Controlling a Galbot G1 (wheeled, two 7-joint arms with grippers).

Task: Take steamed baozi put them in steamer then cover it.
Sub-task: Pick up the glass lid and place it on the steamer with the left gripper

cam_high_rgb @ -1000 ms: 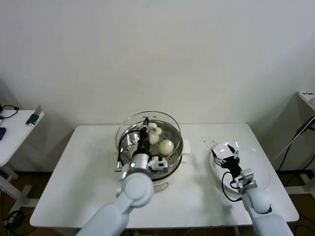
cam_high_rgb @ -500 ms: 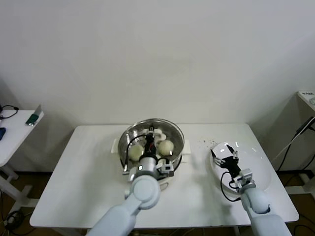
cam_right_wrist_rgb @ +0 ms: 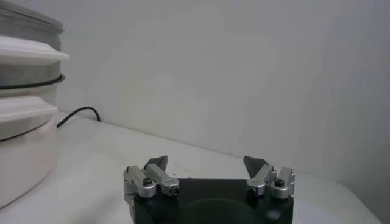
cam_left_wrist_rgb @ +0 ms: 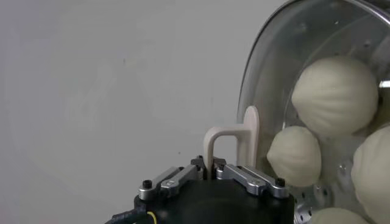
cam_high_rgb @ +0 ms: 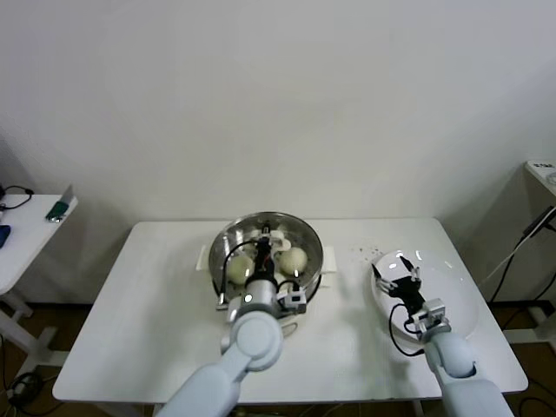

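Note:
The steamer [cam_high_rgb: 206,258] stands at the middle of the table, its steel basket on a cream pot base [cam_right_wrist_rgb: 21,143]. The clear glass cover [cam_high_rgb: 300,233] lies level over it. My left gripper [cam_high_rgb: 263,249] is shut on the cover's cream handle [cam_left_wrist_rgb: 234,135], the jaws pinching its thin leg. Through the glass I see several steamed baozi [cam_left_wrist_rgb: 335,94] [cam_left_wrist_rgb: 294,155] [cam_high_rgb: 294,258] inside the basket. My right gripper [cam_high_rgb: 397,278] hovers open and empty over the white plate [cam_high_rgb: 456,300] at the right, its fingertips [cam_right_wrist_rgb: 157,162] wide apart.
The white table [cam_high_rgb: 148,304] has dark crumbs [cam_high_rgb: 360,252] between steamer and plate. A black cable [cam_right_wrist_rgb: 79,112] runs behind the pot. A small side table [cam_high_rgb: 30,226] with a few items stands off to the left.
The cover, tilted up over the steamer a second ago, has come down level onto it with my left gripper still on its handle. The right arm has not moved.

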